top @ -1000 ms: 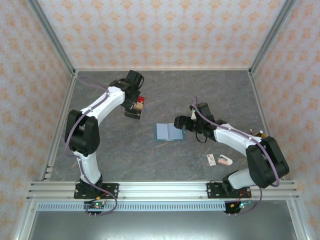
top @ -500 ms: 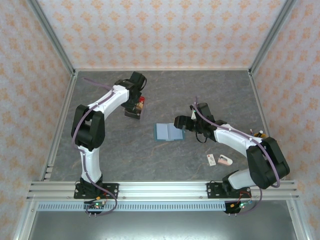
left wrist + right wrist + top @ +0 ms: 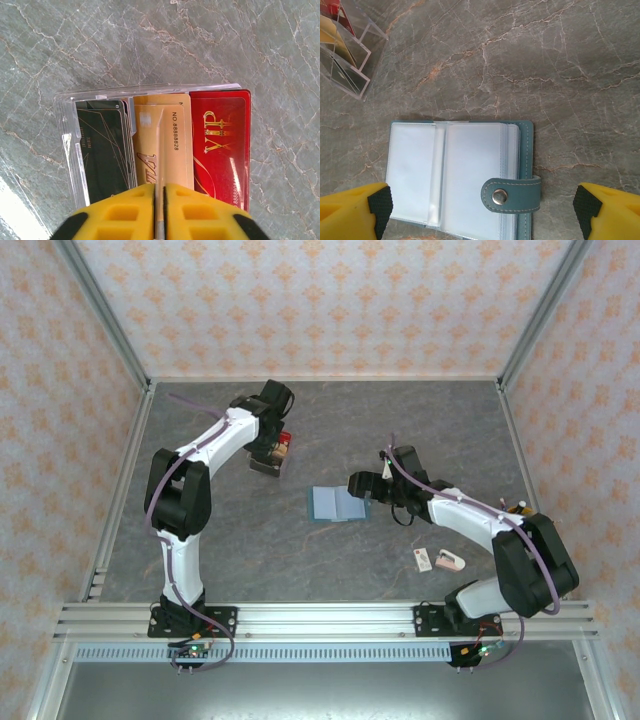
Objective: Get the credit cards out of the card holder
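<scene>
Filling the tray (image 3: 65, 125): black card (image 3: 102, 150), gold card (image 3: 175, 145), red card (image 3: 220, 145). Lying open on the table (image 3: 520, 60): holder (image 3: 465, 175), clear sleeves up. Hanging over tray, left gripper (image 3: 159, 210) narrow around gold card's edge; grip cannot tell. Straddling holder from above, right gripper (image 3: 481, 205) wide.

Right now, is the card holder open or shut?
Open. The card holder lies spread flat on the table, its clear sleeves facing up. The snap strap lies over the sleeves and holds no cover shut.

Marbled table (image 3: 250, 540) carries card holder (image 3: 337, 504), clear tray (image 3: 66, 135) — tag (image 3: 423, 559), pink lump (image 3: 450, 561)
</scene>
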